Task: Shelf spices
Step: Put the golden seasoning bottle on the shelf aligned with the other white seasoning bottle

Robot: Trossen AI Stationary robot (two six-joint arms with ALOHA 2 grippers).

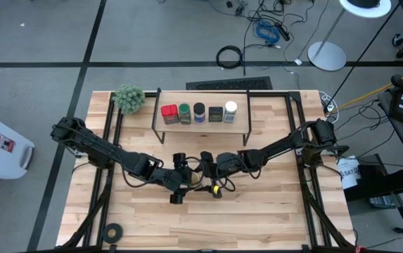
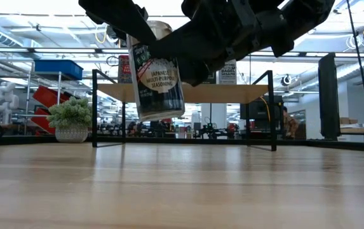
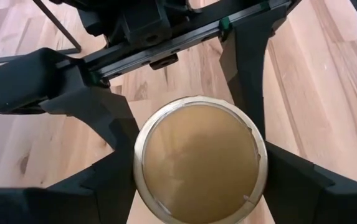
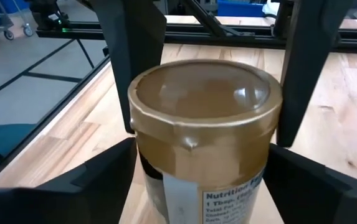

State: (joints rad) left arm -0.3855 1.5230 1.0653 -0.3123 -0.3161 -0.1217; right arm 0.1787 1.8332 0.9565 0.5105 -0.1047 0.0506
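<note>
A tan-lidded spice jar (image 2: 159, 76) with a dark printed label hangs in the air over the middle of the table, between both grippers. My left gripper (image 3: 200, 186) is shut on it. Facing it from the other side, my right gripper (image 4: 203, 186) stands open, one finger close on each side of the jar (image 4: 206, 124) just under the lid. The shelf (image 1: 201, 125) stands at the table's far side. Several spices stand in a row on its top board, among them a red tin (image 1: 169, 112) and a white-lidded jar (image 1: 230, 109). My left gripper pinches the jar's upper body just below the lid (image 3: 138, 186) between its two fingers, one on each side. The fingers slant down from the table's left side. The jar hangs below them, nearly upright and slightly tilted, clear of the table. Whether my right gripper's fingers (image 4: 119, 171) touch the jar, I cannot tell.
A fuzzy green plant ball (image 1: 129, 98) sits at the shelf's left end. A black tape roll (image 1: 112, 230) lies near the front left corner. A keyboard (image 1: 229, 84) lies beyond the table's far edge. Bare wood spreads in front of the grippers (image 2: 182, 184).
</note>
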